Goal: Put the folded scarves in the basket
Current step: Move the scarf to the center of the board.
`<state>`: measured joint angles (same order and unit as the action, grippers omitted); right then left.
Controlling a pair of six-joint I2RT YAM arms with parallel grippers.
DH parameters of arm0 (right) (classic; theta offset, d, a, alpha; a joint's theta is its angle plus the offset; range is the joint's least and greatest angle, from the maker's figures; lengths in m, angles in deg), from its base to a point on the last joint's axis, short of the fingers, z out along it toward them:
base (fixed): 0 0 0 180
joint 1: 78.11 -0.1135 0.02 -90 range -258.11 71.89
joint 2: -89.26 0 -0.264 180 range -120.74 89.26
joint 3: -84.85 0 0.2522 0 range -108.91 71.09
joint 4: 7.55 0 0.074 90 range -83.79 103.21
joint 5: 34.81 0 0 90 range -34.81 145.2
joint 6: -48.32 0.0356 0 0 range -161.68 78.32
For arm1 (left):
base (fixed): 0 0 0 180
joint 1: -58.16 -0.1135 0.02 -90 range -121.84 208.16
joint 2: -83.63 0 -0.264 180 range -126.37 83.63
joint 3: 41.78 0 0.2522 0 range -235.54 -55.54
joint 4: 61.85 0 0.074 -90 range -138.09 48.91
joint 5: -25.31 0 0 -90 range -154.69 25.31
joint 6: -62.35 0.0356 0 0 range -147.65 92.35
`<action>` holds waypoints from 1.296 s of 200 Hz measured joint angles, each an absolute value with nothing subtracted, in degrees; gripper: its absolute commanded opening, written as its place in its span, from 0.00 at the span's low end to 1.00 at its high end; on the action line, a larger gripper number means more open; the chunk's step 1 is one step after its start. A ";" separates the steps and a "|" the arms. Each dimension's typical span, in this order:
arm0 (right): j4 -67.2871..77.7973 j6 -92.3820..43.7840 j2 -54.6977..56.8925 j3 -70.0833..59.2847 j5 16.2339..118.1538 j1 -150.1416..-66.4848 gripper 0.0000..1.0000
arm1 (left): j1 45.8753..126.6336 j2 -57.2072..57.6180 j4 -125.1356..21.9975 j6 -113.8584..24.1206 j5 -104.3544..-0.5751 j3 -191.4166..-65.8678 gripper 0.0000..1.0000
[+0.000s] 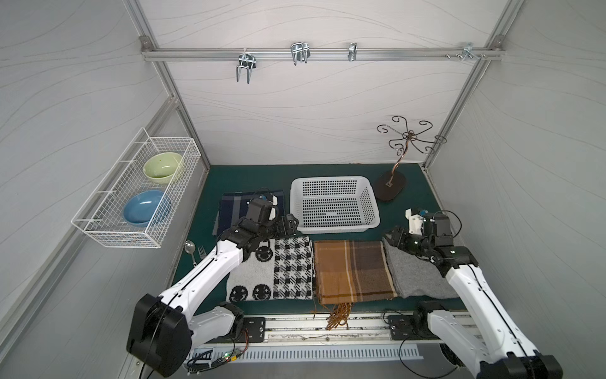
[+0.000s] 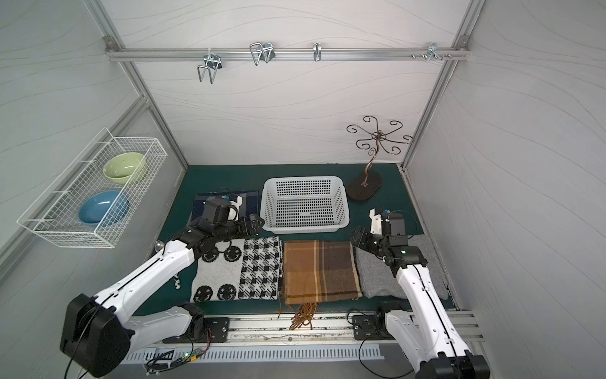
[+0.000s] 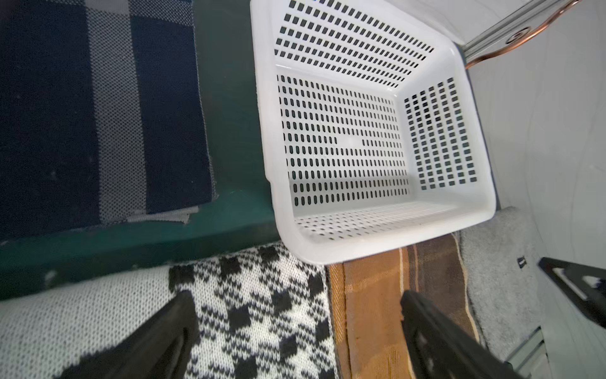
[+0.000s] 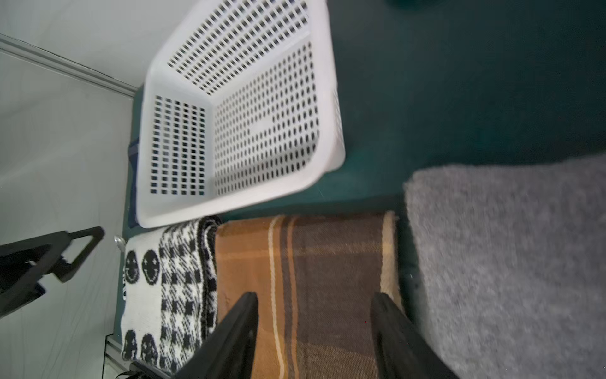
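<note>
Left wrist view shows the left tool [image 3: 295,298] spread wide, gripping nothing, above the black-and-white knit scarf [image 3: 255,311]. The right tool [image 4: 314,297] hangs released over the brown plaid scarf [image 4: 328,262] at the front edge of the surface [image 1: 249,177], with the basket [image 4: 229,206] just behind and the grey scarf [image 4: 508,262] beside. The spoon [image 1: 189,246] shows in both top views and the right wrist view.

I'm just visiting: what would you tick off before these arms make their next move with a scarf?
1. Basket empty: ok.
2. Left gripper open: ok.
3. Right gripper open over the brown plaid scarf: ok.
4. That scarf lying folded and flat: ok.
5. Left gripper clear of the black-and-white scarf: ok.
6. Contact with the fabric: none.
</note>
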<state>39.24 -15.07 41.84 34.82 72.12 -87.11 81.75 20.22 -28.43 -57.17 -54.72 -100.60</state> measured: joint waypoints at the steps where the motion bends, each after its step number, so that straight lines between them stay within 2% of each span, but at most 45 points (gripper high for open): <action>1: 39.35 -14.99 41.93 34.93 71.99 -87.24 0.58 | 81.82 20.41 -28.45 -57.25 -54.72 -100.46 0.99; 31: 44.16 -11.84 43.53 37.01 66.11 -95.78 0.59 | 84.48 27.23 -27.73 -58.65 -54.67 -94.43 0.99; 57: 44.58 -9.91 40.20 37.22 62.37 -98.67 0.60 | 85.95 30.36 -27.60 -60.31 -54.34 -90.96 1.00; 97: 44.27 -8.32 36.42 40.96 58.72 -99.48 0.62 | 87.48 31.82 -27.90 -62.13 -53.51 -88.53 0.99; 149: 40.45 -8.54 30.19 42.01 59.10 -99.50 0.62 | 90.03 30.14 -30.57 -63.35 -52.66 -88.16 0.97; 198: 37.89 -8.73 27.29 42.58 61.30 -99.54 0.62 | 96.85 27.95 -33.85 -66.70 -55.15 -86.89 0.96; 236: 35.33 -8.71 24.58 43.15 63.14 -99.63 0.56 | 103.17 25.33 -37.41 -70.63 -58.98 -86.04 0.95; 259: 34.13 -8.69 24.60 43.67 64.08 -99.80 0.43 | 106.01 23.39 -39.60 -73.14 -61.60 -85.43 0.95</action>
